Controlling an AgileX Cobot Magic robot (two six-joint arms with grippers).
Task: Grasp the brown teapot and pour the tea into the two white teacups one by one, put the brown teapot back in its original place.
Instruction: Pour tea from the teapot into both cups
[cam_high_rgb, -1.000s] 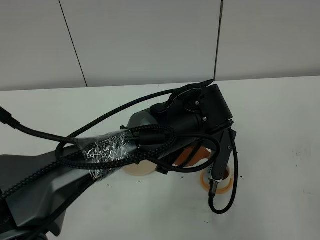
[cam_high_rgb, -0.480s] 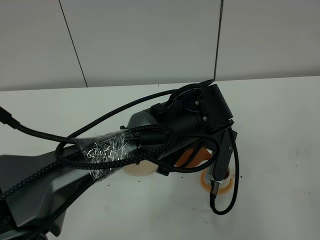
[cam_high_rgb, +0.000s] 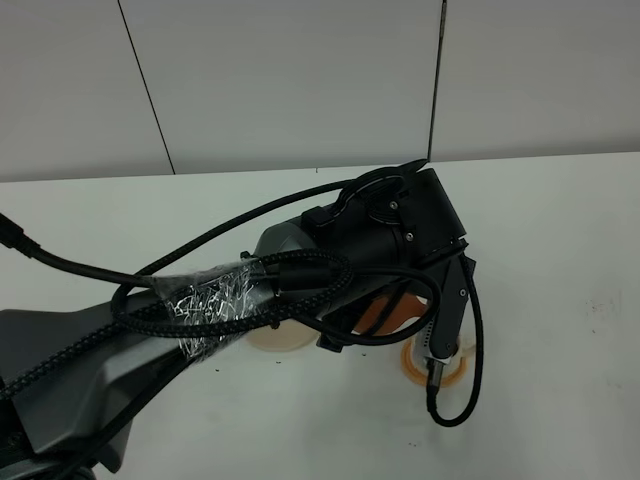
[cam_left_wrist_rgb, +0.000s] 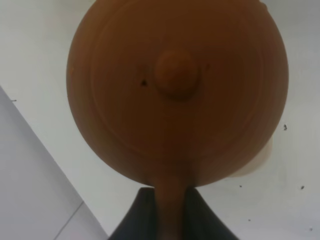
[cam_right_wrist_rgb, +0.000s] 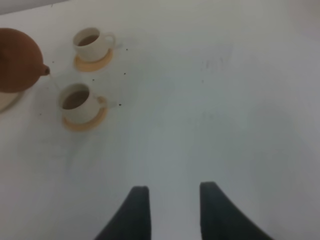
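The brown teapot (cam_left_wrist_rgb: 176, 95) fills the left wrist view from above, knobbed lid in the middle. My left gripper (cam_left_wrist_rgb: 170, 196) is shut on its loop handle. In the right wrist view the teapot (cam_right_wrist_rgb: 15, 60) hangs tilted with its spout (cam_right_wrist_rgb: 45, 71) toward the nearer of the two white teacups (cam_right_wrist_rgb: 77, 102); the farther teacup (cam_right_wrist_rgb: 92, 42) stands beyond. Both hold dark tea. A faint thin line runs from the spout toward the nearer cup. My right gripper (cam_right_wrist_rgb: 172, 210) is open over bare table. In the exterior view only a strip of the teapot (cam_high_rgb: 385, 315) shows under the left arm.
Each cup sits on a tan-orange coaster (cam_right_wrist_rgb: 85, 121) (cam_right_wrist_rgb: 92, 63). The beige trivet (cam_high_rgb: 275, 340) lies bare beside the teapot, its edge also in the right wrist view (cam_right_wrist_rgb: 6, 102). The left arm and its cables (cam_high_rgb: 250, 290) cover much of the exterior view. One coaster (cam_high_rgb: 412, 365) peeks out.
The cable loop at the left wrist has shifted slightly to the right over the coaster. The rest looks the same.
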